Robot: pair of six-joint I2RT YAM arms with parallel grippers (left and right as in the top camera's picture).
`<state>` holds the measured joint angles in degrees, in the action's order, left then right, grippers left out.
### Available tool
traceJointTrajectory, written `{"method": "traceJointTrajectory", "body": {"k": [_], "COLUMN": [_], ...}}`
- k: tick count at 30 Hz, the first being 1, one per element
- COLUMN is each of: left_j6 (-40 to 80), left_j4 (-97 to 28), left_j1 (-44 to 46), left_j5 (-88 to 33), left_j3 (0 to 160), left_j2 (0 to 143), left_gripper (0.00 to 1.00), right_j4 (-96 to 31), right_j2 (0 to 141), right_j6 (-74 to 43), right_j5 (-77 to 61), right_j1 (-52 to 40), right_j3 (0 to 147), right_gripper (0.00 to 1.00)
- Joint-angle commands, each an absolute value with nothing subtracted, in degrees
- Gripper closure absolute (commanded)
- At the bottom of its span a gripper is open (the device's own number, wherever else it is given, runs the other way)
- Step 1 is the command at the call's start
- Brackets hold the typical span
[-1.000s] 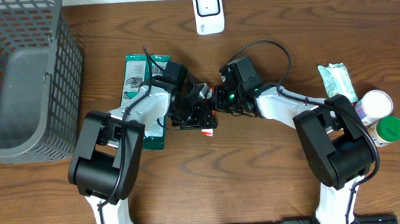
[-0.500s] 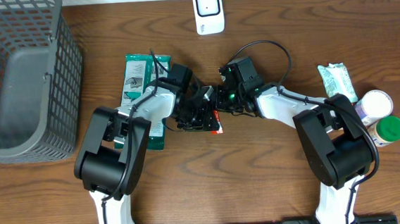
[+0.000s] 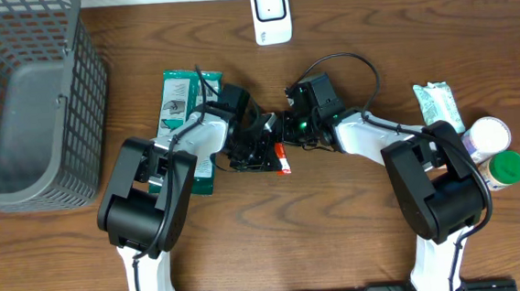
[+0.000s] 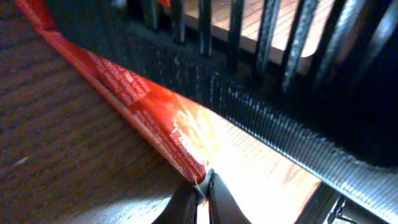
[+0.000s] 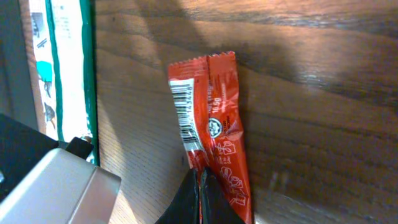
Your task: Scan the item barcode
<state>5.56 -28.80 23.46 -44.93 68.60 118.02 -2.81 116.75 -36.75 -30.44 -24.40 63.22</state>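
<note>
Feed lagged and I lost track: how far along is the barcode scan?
Done: left gripper and right gripper are both shut on the red packet. In hand: its barcode shows in the right wrist view. Remaining: carrying that barcode to the white scanner, which stands well clear of the packet.

- In the overhead view, the red packet (image 3: 283, 165) is largely hidden under the left gripper (image 3: 262, 151) and right gripper (image 3: 281, 144).
- The grey basket (image 3: 90, 75) is cut off by the left edge.
- The green packet (image 3: 182, 100) is partly covered by the left arm (image 3: 200, 136).
- At the left wrist, the red packet's print is blurred.
- At the right wrist, its lower end is cut off, and the barcode (image 5: 184, 112) digits are too small to be read.
</note>
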Motion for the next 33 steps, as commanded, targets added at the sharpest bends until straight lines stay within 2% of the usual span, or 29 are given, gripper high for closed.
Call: {"method": "traceJointTrajectory", "body": {"k": [1, 4, 6, 9, 16, 21, 33], "left_j6": [5.06, 5.02, 4.58, 1.48, -2.57, -6.17, -11.11], "left_j4": [-30.92, -33.78, -36.18, -37.76, -39.88, -41.6, -43.09], "left_j1": [22.76, 21.1, 19.46, 18.13, 17.54, 17.54, 17.52], "left_j5": [-40.42, -37.43, -34.83, -34.65, -33.36, -33.39, -36.86], "left_j3": [67.61, 67.61, 67.61, 67.61, 67.61, 67.61, 67.99], "left_j2": [120.66, 120.66, 120.66, 120.66, 120.66, 120.66, 120.66], "left_gripper": [0.93, 0.93, 0.93, 0.93, 0.93, 0.93, 0.93], "right_j4": [-1.45, -0.86, -1.28, -1.89, -3.46, 2.55, 1.96], "right_j2": [118.65, 117.47, 116.95, 116.97, 116.99, 116.99, 117.56], "right_j6": [-36.14, -36.14, -35.22, -33.74, -32.56, -32.53, -31.14], "right_j5": [-34.83, -37.12, -38.85, -40.75, -37.91, -44.82, -41.85], "right_j1": [-23.92, -21.87, -20.21, -19.05, -20.78, -21.1, -24.91], "right_j3": [61.82, 61.82, 61.82, 61.82, 61.8, 61.8, 61.73], "right_gripper": [0.99, 0.96, 0.89, 0.87, 0.99, 0.99, 0.99]}}
